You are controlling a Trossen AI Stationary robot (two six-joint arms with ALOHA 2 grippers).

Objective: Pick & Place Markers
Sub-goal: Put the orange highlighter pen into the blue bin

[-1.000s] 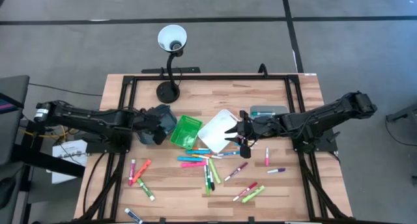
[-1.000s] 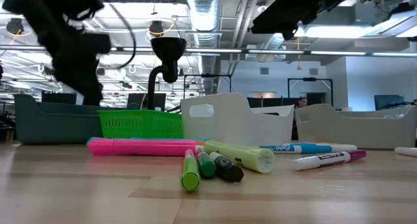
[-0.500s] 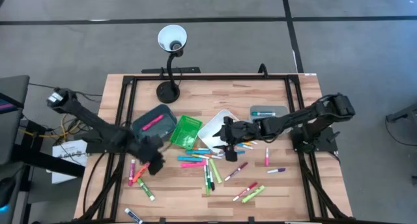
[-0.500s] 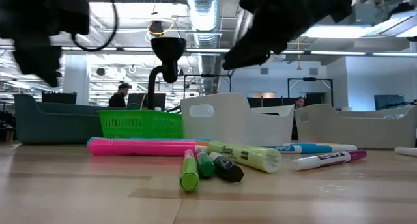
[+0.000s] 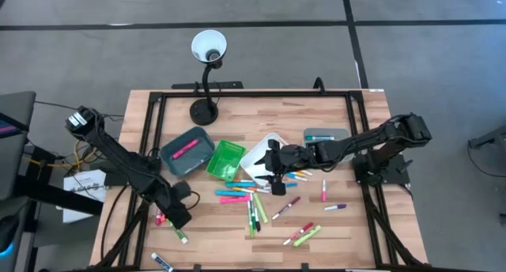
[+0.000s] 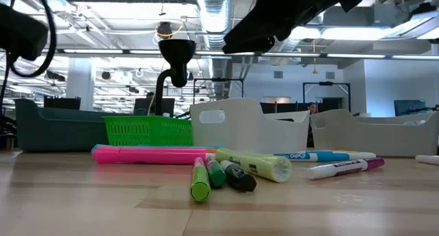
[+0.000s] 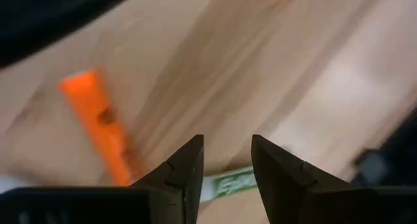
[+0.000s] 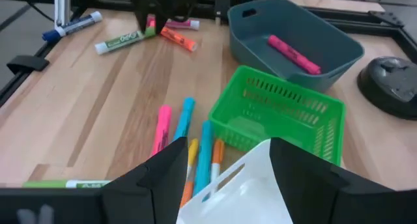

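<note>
Markers lie loose on the wooden table: a middle cluster, a few at the near left and some at the near right. My left gripper points down over the near-left group and is open. In its wrist view an orange marker lies beside the left gripper and a green marker shows below the gap. My right gripper hangs open over the white bin's near corner, above the middle cluster. The right gripper holds nothing.
A dark teal bin holds one pink marker. A green basket and the white bin stand beside it, and a grey bin at the right. A desk lamp stands at the far edge.
My left gripper has swung from above the teal bin toward the table's near left corner, tipping downward and sinking over the markers there; a pink marker now lies in the teal bin. My right gripper has moved a little toward the table's left, over the white bin's near corner.
</note>
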